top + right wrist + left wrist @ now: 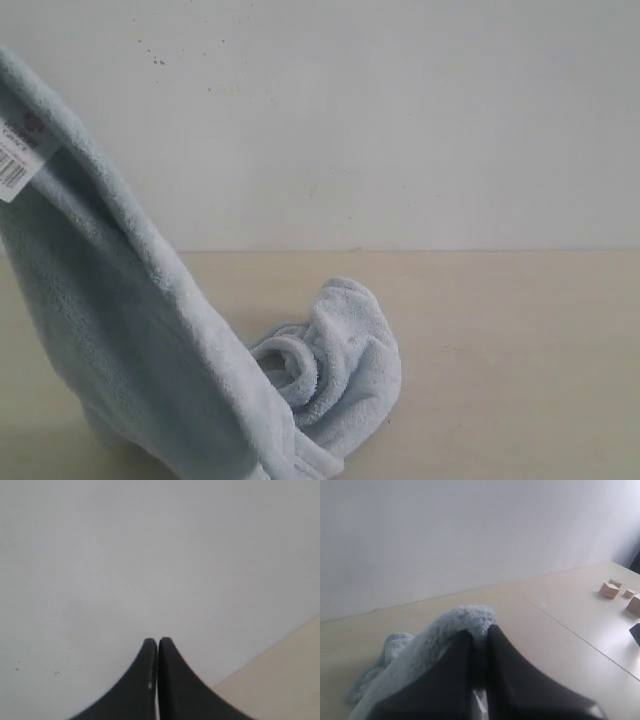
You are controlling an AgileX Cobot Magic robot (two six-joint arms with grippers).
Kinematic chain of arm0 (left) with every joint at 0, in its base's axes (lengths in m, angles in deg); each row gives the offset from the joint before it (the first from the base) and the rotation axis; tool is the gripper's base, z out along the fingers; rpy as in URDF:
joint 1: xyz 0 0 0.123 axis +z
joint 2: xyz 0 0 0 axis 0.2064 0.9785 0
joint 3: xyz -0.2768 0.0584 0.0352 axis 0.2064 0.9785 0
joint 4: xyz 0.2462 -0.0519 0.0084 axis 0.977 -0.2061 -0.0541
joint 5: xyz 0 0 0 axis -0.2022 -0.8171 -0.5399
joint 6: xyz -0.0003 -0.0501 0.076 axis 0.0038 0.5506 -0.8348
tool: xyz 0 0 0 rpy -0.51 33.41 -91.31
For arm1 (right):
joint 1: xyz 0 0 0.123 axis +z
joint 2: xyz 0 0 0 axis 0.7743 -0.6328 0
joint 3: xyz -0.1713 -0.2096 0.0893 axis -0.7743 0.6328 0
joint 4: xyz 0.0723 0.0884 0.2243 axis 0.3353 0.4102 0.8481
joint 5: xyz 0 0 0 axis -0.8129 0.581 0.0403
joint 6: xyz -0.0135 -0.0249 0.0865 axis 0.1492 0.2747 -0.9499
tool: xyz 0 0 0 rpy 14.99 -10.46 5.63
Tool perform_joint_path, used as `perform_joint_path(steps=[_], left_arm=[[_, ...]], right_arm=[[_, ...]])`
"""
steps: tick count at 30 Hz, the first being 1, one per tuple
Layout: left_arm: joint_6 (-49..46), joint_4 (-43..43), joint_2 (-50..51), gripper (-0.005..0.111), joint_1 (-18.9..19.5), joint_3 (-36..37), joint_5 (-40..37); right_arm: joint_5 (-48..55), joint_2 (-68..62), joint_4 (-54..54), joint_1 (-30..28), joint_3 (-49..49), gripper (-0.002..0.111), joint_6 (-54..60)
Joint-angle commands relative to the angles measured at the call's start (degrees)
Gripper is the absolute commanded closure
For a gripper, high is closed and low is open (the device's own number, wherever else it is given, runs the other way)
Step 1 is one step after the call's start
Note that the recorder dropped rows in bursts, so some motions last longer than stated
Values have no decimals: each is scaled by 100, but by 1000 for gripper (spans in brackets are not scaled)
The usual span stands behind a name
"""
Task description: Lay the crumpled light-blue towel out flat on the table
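The light-blue fluffy towel point(120, 330) hangs in a long drape from the upper left of the exterior view down to a crumpled heap point(335, 360) resting on the beige table point(500, 340). A white label point(15, 160) shows near its raised end. My left gripper point(479, 630) is shut on a fold of the towel point(465, 617), which trails down to the table point(560, 630). My right gripper point(157, 642) is shut with nothing in it, raised and facing the white wall. Neither gripper shows in the exterior view.
Several small wooden cubes point(610, 589) sit on the table in the left wrist view, with a dark object point(636, 630) at that frame's edge. A seam line point(580, 637) crosses the tabletop. The white wall point(400, 120) borders the table's back.
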Motion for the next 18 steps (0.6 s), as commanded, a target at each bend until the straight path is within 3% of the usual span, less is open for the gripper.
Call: perform_joint_path(steps=[1,6,14,18], left_arm=[[81,249,-30,103,-19,-42,-240],[404,1052,-30,103,-19,-42,-870],[859,1977,-53,103,-19,-42,-1235],[986,2198,-127,103,-19,-42,-1306]], right_arm=[[402,-70,-930,273,-451,108,-576],[1354,-1317,-2306,1435,-1479,108,-373],[3684,-4468,-2330,4223,-3291,108,2188],[4099,-5654,-2330,4976,-3919,108,2549]])
